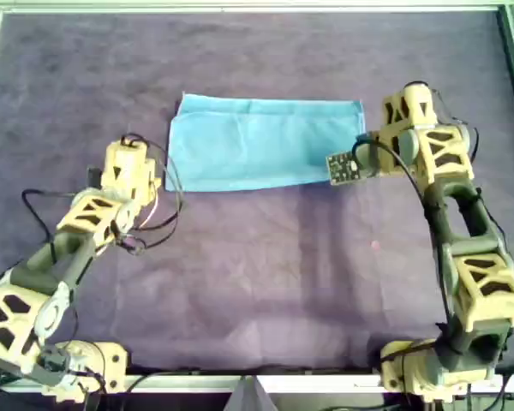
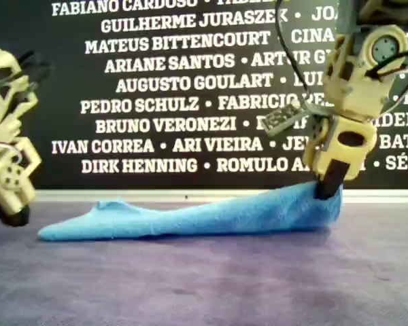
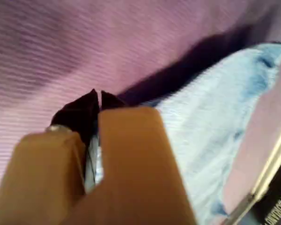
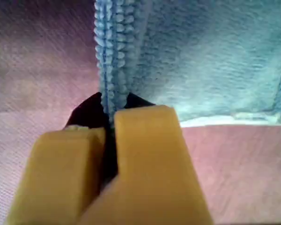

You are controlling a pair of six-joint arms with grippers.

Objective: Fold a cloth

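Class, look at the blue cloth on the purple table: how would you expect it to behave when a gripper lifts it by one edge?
Probably floppy: in the exterior view the cloth rises where a gripper pinches it and sags to the table elsewhere. Likely light, since a thin pinched edge carries it. Its nubby weave suggests it should not slip easily.

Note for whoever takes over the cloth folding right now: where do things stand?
Right gripper: shut on the cloth, holding its corner at the overhead view's right off the table.
Left gripper: jaws near together by the cloth's other end; grip unclear.
Done: cloth lies as a rectangle, apparently folded once.
Left: probably carry the held end across for the next fold, then release.
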